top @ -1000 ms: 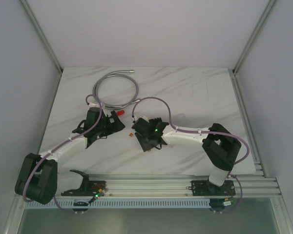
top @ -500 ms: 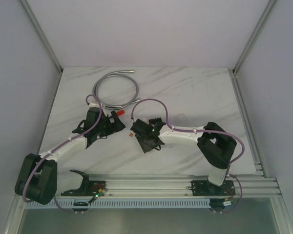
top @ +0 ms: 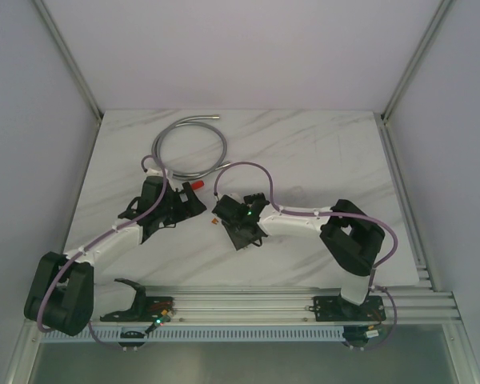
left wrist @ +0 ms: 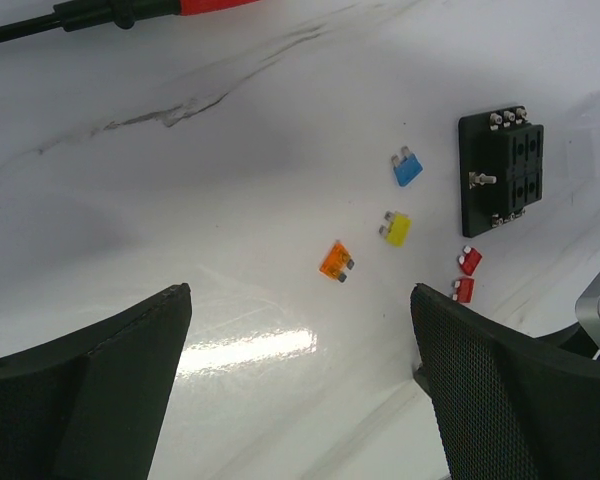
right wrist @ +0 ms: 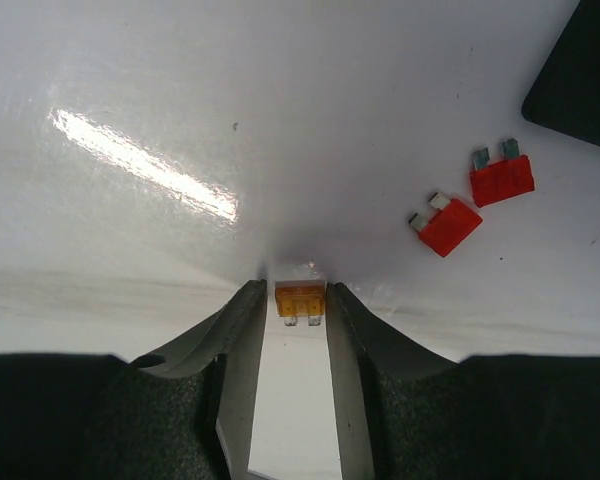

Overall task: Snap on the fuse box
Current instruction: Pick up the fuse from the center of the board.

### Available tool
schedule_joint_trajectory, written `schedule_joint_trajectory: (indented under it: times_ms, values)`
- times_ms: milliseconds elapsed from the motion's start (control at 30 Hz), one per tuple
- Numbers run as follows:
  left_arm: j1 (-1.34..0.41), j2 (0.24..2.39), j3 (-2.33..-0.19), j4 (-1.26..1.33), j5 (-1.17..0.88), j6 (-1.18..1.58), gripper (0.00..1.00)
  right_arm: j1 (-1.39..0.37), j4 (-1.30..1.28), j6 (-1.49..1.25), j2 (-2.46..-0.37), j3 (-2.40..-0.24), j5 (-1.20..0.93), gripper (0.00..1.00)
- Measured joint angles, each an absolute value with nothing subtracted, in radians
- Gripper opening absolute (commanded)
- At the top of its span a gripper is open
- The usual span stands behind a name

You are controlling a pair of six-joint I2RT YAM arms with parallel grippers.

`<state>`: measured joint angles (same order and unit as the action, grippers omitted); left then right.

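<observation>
Right fingers [right wrist: 242, 345] pinching orange fuse [right wrist: 300, 300], fuse box [right wrist: 590, 80] cropped at corner

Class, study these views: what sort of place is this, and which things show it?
Probably a robot test cell: a left arm and a right arm bolted to a rail at the edge of a marble-look table, plain walls around it, and a fuse box with loose fuses laid out.

Fuse box [right wrist: 583, 75] cut off by right-wrist corner; red-handled tool [left wrist: 150, 8] cropped at top.
</observation>
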<state>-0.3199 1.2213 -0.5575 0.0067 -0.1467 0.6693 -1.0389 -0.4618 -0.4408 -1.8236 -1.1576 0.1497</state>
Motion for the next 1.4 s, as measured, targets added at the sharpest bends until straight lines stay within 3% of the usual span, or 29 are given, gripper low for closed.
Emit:
schedule_joint_trajectory:
  times_ms: [333,833,1400]
  values:
    - [-0.32,1.221,-0.558,0.007,-0.165,0.672,1.0,-1.039,-0.461,-0.446,-1.824,-1.157,0.15,0.27]
    - [-0.36,1.217,-0.555,0.105,-0.25,0.702,0.99,-0.994,-0.406,-0.497,-1.763,-1.134,0.15,0.24]
    - [-0.479,1.104,-0.408,0.464,-0.28,0.777,0.75,-0.857,-0.173,-0.704,-1.562,-1.046,0.162,0.24]
